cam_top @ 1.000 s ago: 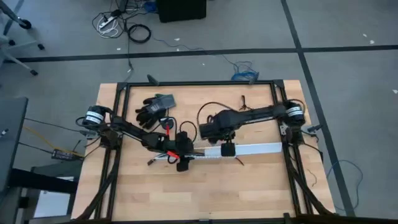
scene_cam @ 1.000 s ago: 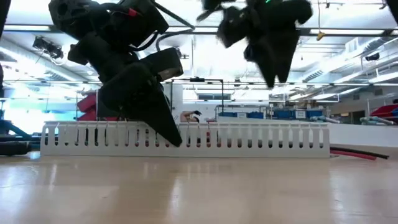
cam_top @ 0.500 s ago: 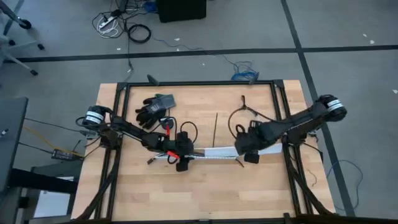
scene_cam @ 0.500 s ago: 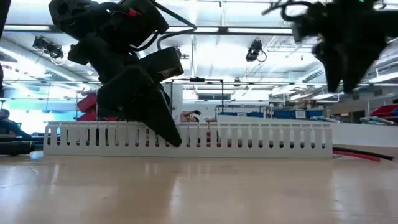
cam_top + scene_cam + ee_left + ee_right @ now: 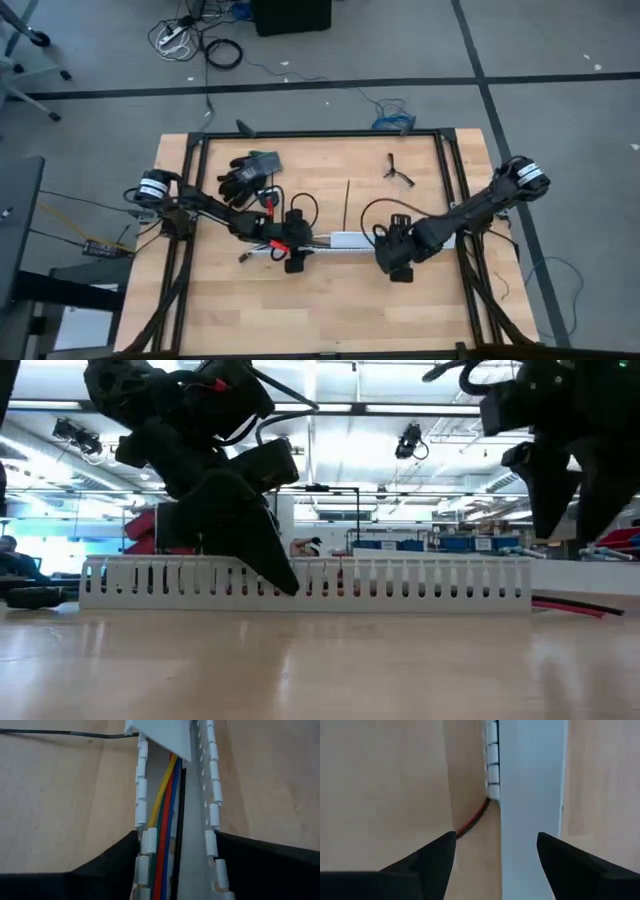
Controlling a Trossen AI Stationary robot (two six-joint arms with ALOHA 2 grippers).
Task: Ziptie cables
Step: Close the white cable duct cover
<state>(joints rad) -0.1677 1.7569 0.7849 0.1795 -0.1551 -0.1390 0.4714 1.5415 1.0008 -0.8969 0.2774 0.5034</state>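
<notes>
The cables (image 5: pixel 167 820), yellow, red, blue and black wires, lie inside the long white slotted channel (image 5: pixel 350 240) at mid-table. My left gripper (image 5: pixel 292 262) is down on the channel's left part, shut on it. A white cover strip (image 5: pixel 532 795) lies on the channel's right part, where a red wire (image 5: pixel 472 822) comes out onto the wood. My right gripper (image 5: pixel 398 268) hangs open above that right end, one finger over the strip and the other beside it, touching nothing. The ziptie (image 5: pixel 347 205) lies flat on the table just beyond the channel. My left gripper (image 5: pixel 177 840) holds the channel between its two fingers, one against each slotted side wall (image 5: pixel 145 842). The fingers slant down from above and lie across the channel. The channel rests flat on the table with the cables running between the fingers.
Black gloves (image 5: pixel 245 175) lie at the far left of the table and a small black forked clip (image 5: pixel 398 170) at the far right. Bare wood stretches from the channel to the table's near edge. Black frame rails (image 5: pixel 320 135) run along the far and side edges.
My right gripper has swung from above the channel's middle toward the table's right and near edges. It has come down lower over the channel's right end, and its arm has swept from the far side to the right side of the table.
</notes>
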